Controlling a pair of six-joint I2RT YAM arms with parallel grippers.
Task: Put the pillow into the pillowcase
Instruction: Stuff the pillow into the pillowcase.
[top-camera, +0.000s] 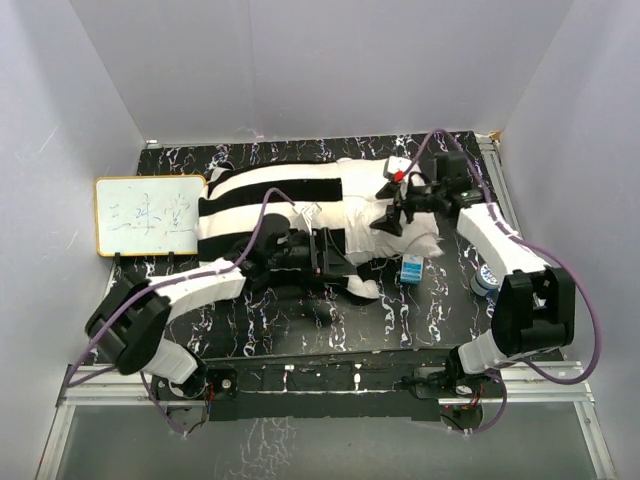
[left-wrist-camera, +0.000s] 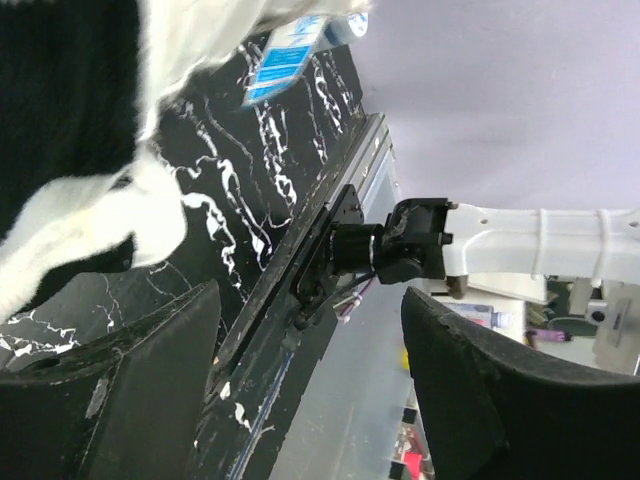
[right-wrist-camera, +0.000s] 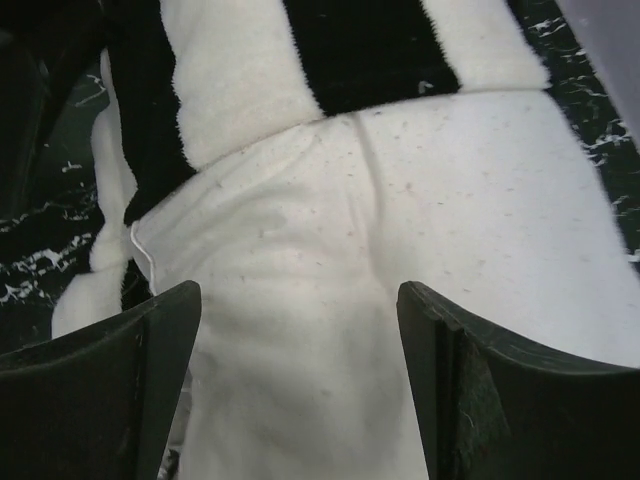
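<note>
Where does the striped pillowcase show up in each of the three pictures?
Top external: the pillowcase lies across mid-table, left of centre.
Left wrist: pillowcase fills the upper left corner.
Right wrist: pillowcase runs along the top, above the pillow.
Shared landmark: the black marbled table.

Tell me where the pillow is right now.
In the top view, the pillow lies at the table's right rear, its left part tucked inside the striped pillowcase, beneath the right tool.
</note>
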